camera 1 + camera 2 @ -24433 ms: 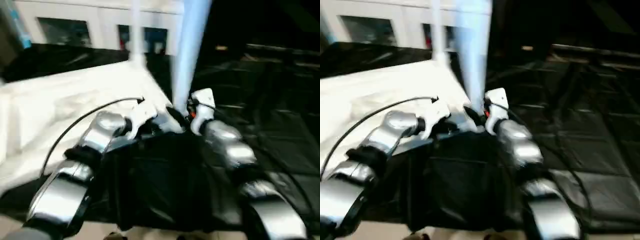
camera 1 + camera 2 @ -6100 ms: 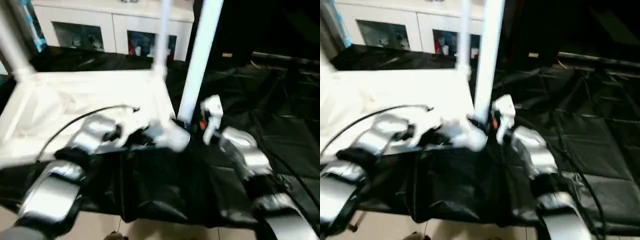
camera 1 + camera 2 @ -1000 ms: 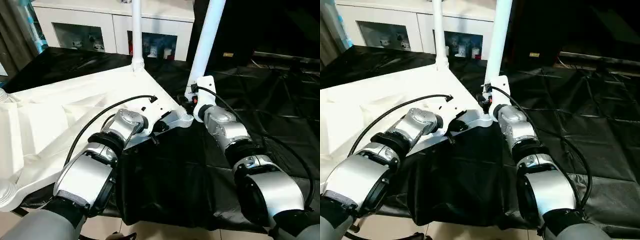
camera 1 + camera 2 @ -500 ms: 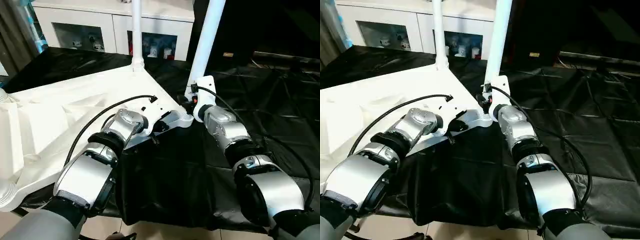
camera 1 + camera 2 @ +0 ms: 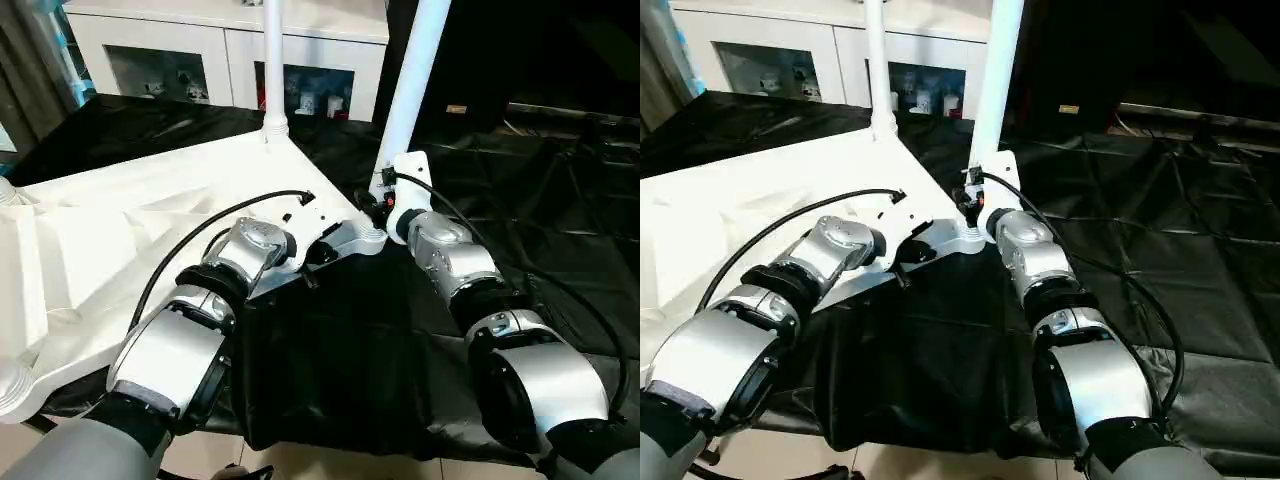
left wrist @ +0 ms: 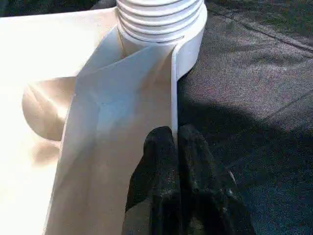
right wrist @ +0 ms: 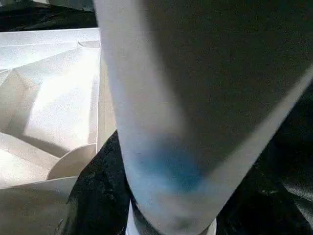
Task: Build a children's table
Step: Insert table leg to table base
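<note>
Black cloth (image 5: 520, 200) covers work table; white cabinet (image 5: 210, 60) behind. Left gripper (image 6: 175, 139) pinches tabletop rim (image 6: 174, 93); right grip unclear.

Head pair looking forward and down over both forearms, sharing the children's table (image 5: 150, 215) from slightly offset spots. Left wrist view pressed close along its claw (image 6: 176, 142) at a corner socket (image 6: 161, 22); right wrist view almost against a leg (image 7: 161, 122).

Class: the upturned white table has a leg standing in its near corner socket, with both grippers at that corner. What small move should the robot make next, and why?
Probably turn the near leg further into its corner socket. The right gripper sits at the leg's base, the left gripper pinches the tabletop rim to steady it, and thread ridges show at the joint.
</note>
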Available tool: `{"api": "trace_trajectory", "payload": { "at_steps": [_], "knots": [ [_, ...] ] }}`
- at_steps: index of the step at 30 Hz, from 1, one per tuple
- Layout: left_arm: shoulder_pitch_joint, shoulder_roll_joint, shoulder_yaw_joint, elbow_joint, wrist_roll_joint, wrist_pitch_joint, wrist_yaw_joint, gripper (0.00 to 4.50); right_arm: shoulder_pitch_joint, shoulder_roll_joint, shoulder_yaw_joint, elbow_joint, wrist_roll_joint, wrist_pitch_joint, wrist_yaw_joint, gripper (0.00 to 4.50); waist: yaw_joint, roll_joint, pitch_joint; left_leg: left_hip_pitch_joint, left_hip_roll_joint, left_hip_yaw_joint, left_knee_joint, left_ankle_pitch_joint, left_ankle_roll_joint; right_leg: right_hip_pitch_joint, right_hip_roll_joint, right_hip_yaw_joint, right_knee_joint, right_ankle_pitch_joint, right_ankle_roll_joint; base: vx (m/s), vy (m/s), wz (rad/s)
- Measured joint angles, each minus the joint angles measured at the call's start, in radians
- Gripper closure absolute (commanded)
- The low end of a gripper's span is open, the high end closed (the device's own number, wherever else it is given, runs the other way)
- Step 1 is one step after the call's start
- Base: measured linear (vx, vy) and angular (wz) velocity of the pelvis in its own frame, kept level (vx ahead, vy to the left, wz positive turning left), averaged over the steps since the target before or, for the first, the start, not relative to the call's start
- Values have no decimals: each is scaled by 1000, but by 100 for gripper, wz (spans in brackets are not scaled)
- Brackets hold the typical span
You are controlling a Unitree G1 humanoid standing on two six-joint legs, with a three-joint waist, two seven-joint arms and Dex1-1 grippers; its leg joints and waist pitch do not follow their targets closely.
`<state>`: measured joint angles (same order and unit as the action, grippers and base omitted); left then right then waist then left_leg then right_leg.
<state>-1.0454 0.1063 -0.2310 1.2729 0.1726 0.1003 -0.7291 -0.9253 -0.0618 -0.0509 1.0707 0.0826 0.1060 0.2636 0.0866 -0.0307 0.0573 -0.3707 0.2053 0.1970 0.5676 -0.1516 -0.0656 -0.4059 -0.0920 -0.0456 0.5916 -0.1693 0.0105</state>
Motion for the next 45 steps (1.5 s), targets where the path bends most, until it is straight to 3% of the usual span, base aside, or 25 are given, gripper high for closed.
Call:
{"api": "trace_trajectory", "payload": {
  "at_steps": [13,19,45],
  "knots": [
    [0,0,0,0,0,0,0,450,0,0,0,0,0,0,0,262,0,0,0,0,-1,0,-3,0,0,0,0,0,-4,0,0,0,0,0],
    [0,1,0,0,0,-2,0,450,-4,1,0,2,-5,-1,0,262,-2,11,1,0,-1,0,-4,0,0,2,0,0,-8,0,0,0,0,0],
    [0,1,0,0,0,-2,0,450,-5,1,0,2,-6,-1,0,262,-2,12,2,1,-1,0,-5,0,0,2,0,0,-10,0,0,0,0,0]
  ]
}}
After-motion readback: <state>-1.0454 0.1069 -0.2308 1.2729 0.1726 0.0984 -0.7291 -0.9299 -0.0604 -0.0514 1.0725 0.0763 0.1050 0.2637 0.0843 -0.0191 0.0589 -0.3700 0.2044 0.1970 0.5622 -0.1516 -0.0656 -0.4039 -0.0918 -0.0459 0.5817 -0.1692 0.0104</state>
